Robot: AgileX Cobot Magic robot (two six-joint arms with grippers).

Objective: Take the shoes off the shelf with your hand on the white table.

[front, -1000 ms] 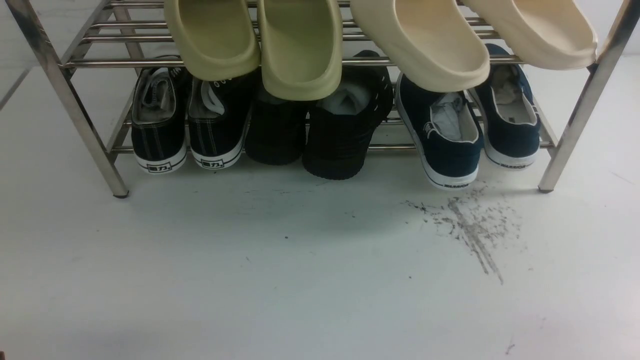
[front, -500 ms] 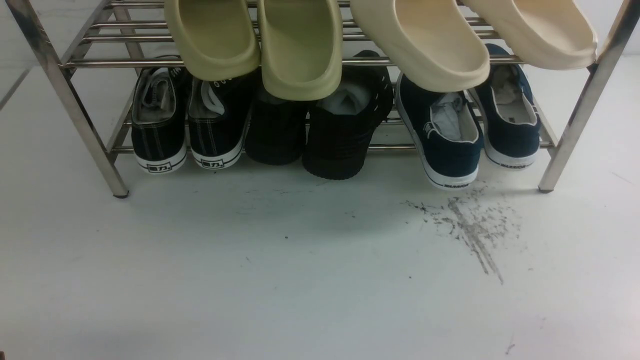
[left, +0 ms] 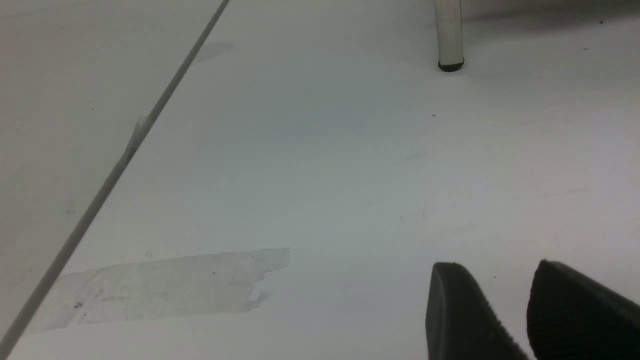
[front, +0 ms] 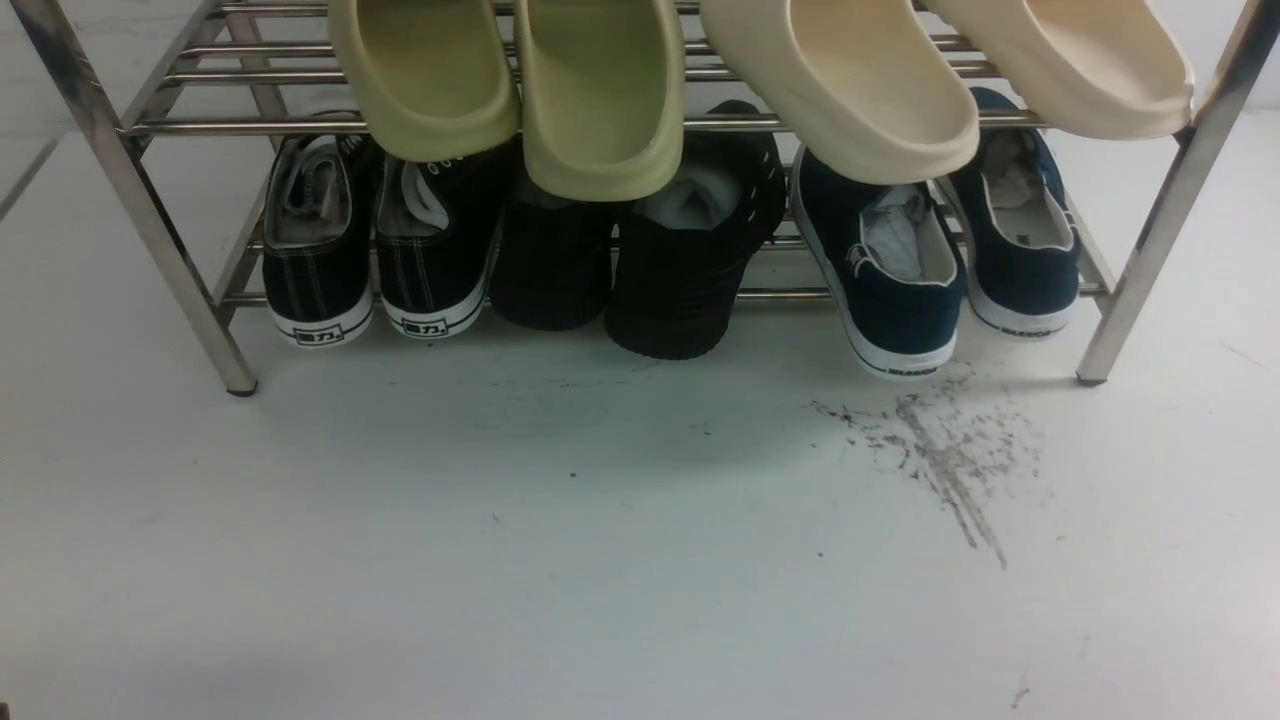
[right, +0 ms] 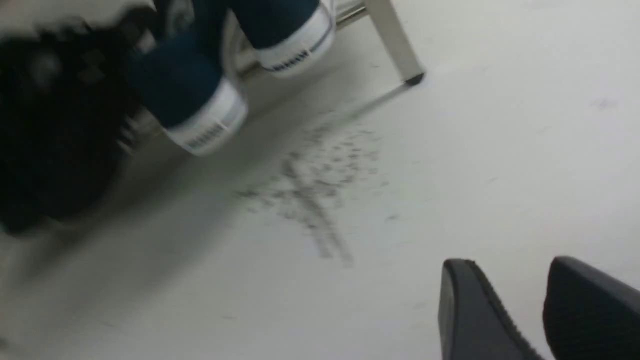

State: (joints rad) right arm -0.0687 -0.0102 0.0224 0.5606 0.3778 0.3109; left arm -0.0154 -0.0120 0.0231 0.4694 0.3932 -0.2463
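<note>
The navy-blue slip-on shoes, left one (front: 895,285) and right one (front: 1022,255), sit heels-out at the right end of the steel shelf's (front: 150,225) lower tier. They show blurred in the right wrist view (right: 192,97). The white table (front: 600,580) has a grey scuff patch (front: 940,450) just in front of them. No gripper shows in the front view. My right gripper (right: 510,262) is open and empty, low over the table near the scuffs (right: 310,195). My left gripper (left: 497,267) is open and empty, short of the shelf's left leg (left: 449,35).
Black lace-up sneakers (front: 320,255) and all-black shoes (front: 690,265) fill the rest of the lower tier. Green slippers (front: 600,100) and cream slippers (front: 850,90) overhang from the top tier. A tape patch (left: 165,290) and a seam (left: 125,150) mark the table at left.
</note>
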